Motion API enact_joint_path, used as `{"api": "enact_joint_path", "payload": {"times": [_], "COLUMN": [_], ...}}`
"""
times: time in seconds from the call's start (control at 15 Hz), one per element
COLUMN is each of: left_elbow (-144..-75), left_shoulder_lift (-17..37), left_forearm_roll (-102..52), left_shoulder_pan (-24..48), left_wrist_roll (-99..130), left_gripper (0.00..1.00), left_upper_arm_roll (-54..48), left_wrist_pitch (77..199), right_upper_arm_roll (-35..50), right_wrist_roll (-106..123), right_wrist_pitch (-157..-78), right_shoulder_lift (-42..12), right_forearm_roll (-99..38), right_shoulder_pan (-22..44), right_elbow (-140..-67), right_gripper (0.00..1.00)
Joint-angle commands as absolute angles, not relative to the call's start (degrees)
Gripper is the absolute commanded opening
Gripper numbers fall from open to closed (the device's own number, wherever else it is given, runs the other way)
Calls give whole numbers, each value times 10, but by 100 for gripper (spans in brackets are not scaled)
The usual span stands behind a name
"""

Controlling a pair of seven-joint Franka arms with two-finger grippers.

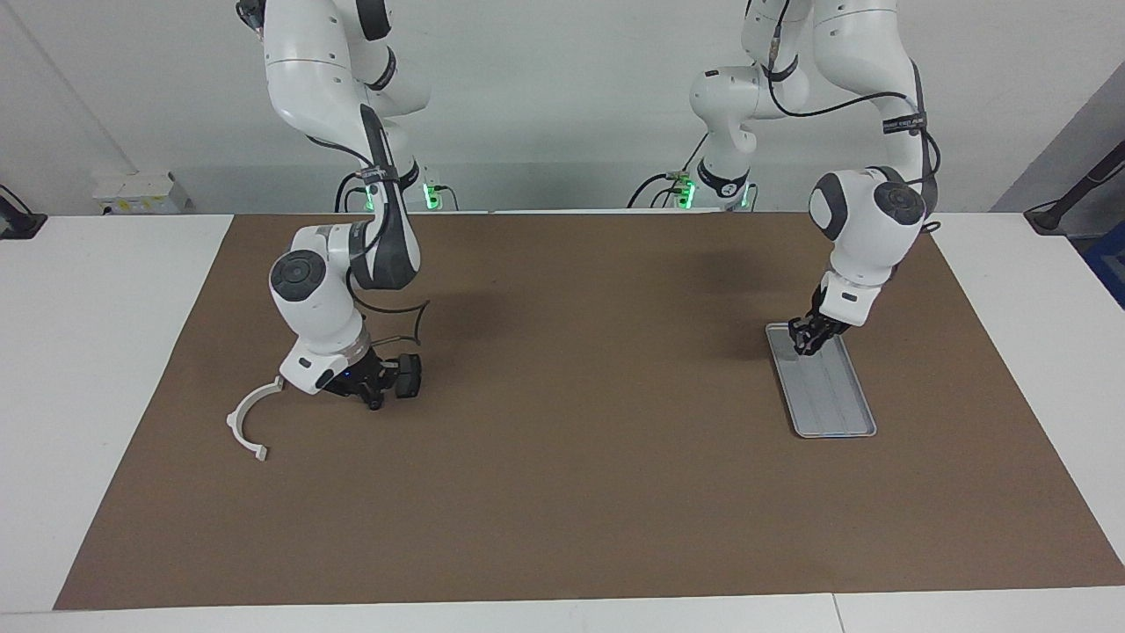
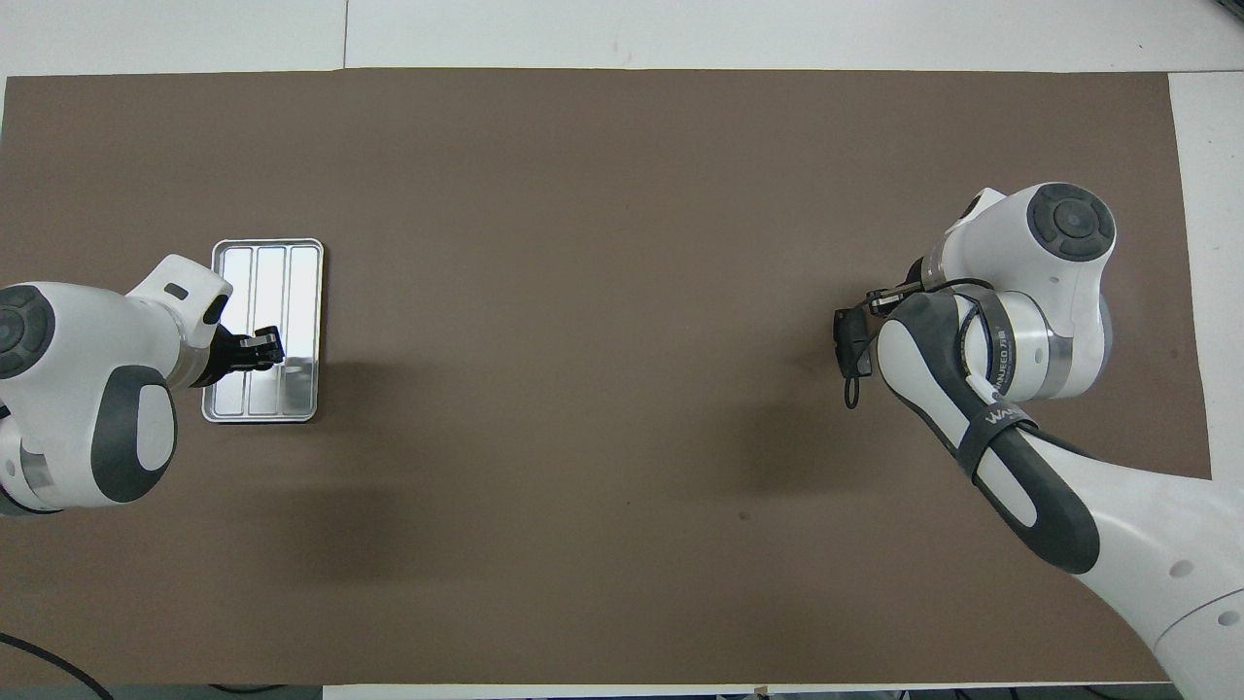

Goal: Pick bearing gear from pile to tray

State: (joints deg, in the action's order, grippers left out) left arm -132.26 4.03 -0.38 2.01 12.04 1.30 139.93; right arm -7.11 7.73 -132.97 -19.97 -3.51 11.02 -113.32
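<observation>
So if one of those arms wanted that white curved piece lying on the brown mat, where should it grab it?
Probably mid-arc on the white curved piece, coming straight down with a finger on each side of the thin band. It lies flat and open like a C, so the strip is narrow there; the ends carry small tabs.

Big flat brown rectangular mat [image 1: 562, 492] spread over most of a white tabletop [image 1: 97, 369], with a bare white border along the edges. Thin seam [image 2: 346, 34] across that white strip at the end farthest from the robots. Plain pale wall [image 1: 562, 97] at the robots' end. Small whitish boxy unit [image 1: 141, 193] up against it, toward the right arm's end of the table. Black clamp-looking mounts at both ends, [image 1: 18, 221] and [image 1: 1068, 189], no clue what exactly. Bit of something blue [image 1: 1109, 264] cut off at the frame edge. Loose black cable [image 2: 58, 661] looping in the overhead corner.
</observation>
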Motion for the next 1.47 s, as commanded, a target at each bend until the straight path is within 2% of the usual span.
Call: {"api": "enact_joint_path", "payload": {"times": [0.0,0.2,0.4,0.6,0.87,0.94,1.07,1.2,1.27,1.4], "left_elbow": [-1351,-1351,-1351,-1351,-1351,-1351,-1351,-1349,-1347,-1336], "left_shoulder_lift": [23,30,32,40,46,46,46,47,48,49], "left_forearm_roll": [3,3,3,3,3,3,3,3,3,3], "left_shoulder_pan": [14,15,15,15,15,15,15,15,15,15], "left_wrist_roll": [124,128,127,129,129,129,129,127,127,127], "left_gripper": [0,0,0,0,27,33,37,84,84,79], "left_upper_arm_roll": [9,9,9,9,9,9,9,9,9,9], "left_wrist_pitch": [1419,1426,1433,1445,1450,1450,1450,1450,1448,1440], "right_upper_arm_roll": [-65,-64,-43,-45,-93,-128,-184,-250,-291,-371], "right_wrist_roll": [69,51,10,-42,-102,-110,-112,-116,-116,-117], "right_wrist_pitch": [-1316,-1300,-1233,-1160,-1079,-1076,-1076,-1084,-1086,-1095], "right_shoulder_lift": [-187,-180,-167,-164,-172,-174,-181,-190,-195,-208], "right_forearm_roll": [-33,-33,-33,-33,-34,-35,-61,-90,-108,-161], "right_shoulder_pan": [106,111,121,169,276,321,400,481,527,607], "right_elbow": [-1131,-1125,-1079,-1007,-903,-889,-874,-860,-860,-860], "right_gripper": [0,0,0,0,0,0,0,0,0,0]}}
